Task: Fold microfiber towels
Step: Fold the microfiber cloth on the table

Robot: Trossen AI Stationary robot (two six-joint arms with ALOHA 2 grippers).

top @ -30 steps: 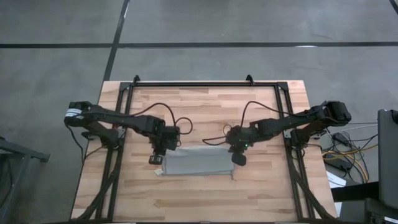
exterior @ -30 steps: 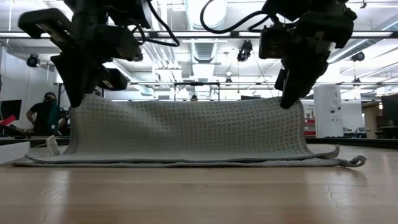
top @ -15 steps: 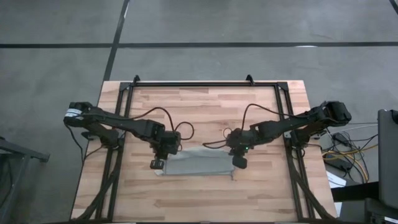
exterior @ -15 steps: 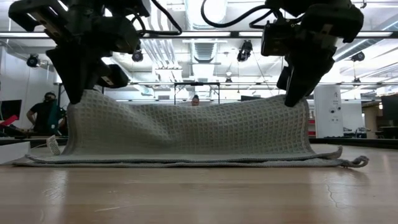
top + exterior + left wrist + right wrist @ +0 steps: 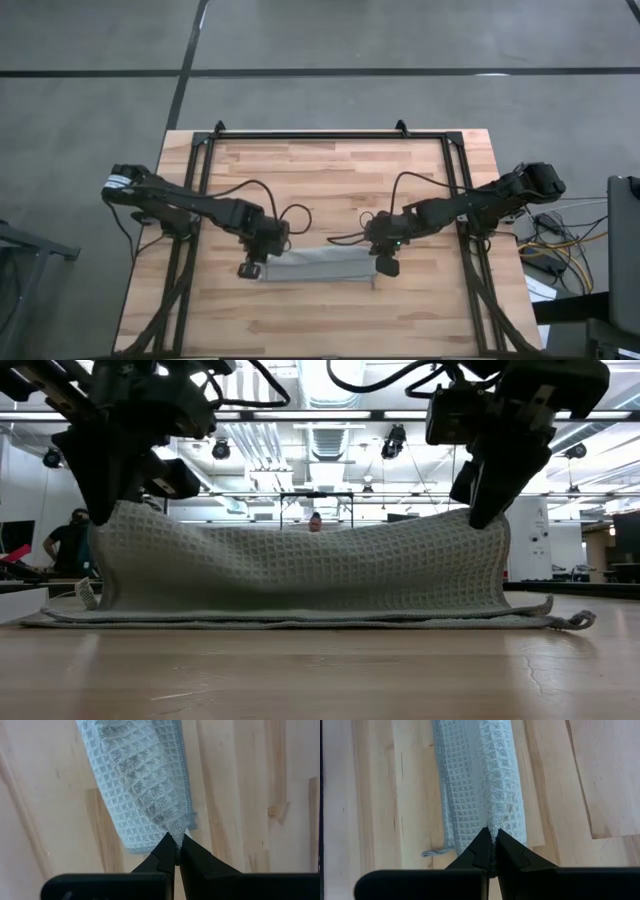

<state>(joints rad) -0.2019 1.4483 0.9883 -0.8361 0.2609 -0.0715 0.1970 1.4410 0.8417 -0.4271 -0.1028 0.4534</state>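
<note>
Fingers of my left gripper [image 5: 100,510] and right gripper [image 5: 485,515] each pinch a towel [image 5: 300,575] corner, so I should advance both level, keeping the edge taut.

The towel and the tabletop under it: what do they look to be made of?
The towel, pinched at its raised corners by the left gripper and right gripper, looks like soft, matte grey-green waffle-weave cloth, probably microfiber: a grid of small squares, stitched hems, and it sags between the grips. The tabletop looks like jointed light wood planks with a smooth, faintly glossy finish: visible grain and seams.
</note>
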